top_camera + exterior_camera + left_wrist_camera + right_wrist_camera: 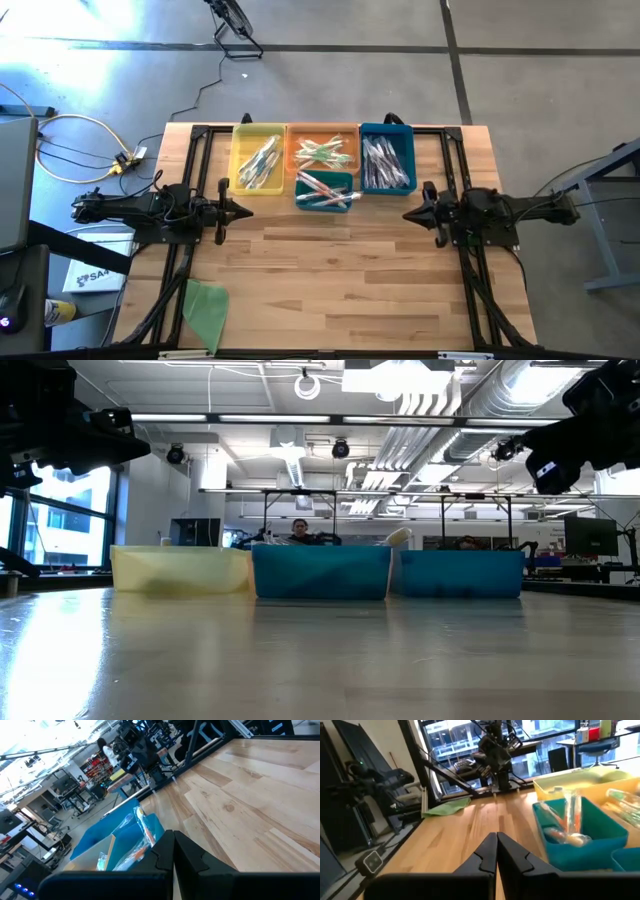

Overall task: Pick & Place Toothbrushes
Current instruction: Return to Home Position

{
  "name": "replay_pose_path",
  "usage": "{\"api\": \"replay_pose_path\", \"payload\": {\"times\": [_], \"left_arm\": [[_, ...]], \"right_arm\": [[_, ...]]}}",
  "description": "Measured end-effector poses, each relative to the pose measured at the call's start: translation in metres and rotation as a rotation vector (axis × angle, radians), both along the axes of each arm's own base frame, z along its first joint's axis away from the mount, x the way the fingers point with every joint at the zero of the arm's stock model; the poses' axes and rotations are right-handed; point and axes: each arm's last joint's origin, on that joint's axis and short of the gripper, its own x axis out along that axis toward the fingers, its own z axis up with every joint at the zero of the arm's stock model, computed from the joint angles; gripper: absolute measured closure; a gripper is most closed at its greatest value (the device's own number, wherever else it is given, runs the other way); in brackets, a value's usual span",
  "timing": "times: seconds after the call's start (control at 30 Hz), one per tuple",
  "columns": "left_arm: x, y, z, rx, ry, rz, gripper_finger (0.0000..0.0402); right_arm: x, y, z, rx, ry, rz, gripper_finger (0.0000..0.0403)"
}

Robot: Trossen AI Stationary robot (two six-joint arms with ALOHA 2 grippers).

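Step judged: homing; sorting looks finished. Your left gripper (247, 211) sits in from the tabletop's (330, 285) left edge, right gripper (407, 214) in from the right edge, each with fingers pressed together on nothing. Toothbrushes (323, 152) lie in the bins (411, 160) along the far edge; none loose on the wood. Next move: you only park both, no grasp. Per-bin counts unreadable; low view shows only bin walls.

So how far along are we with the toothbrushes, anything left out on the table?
It looks essentially finished. Done: toothbrushes lie in the yellow bin, orange bin, blue bin and teal bin. None show loose on the table, only a green cloth on the left arm's side. In hand: nothing; the left pincer and right pincer are shut, empty, at the sides. Left: apparently nothing to pick.
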Motion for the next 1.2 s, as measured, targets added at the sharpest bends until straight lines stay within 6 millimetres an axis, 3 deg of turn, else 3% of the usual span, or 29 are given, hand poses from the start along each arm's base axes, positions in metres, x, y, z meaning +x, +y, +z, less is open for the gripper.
{"api": "replay_pose_path", "payload": {"times": [1.2], "left_arm": [[0.0, 0.0, 0.0, 0.0, 0.0, 0.0, 0.0402]], "right_arm": [[0.0017, -0.0008, -0.002, -0.006, 0.017, -0.031, 0.04]]}}
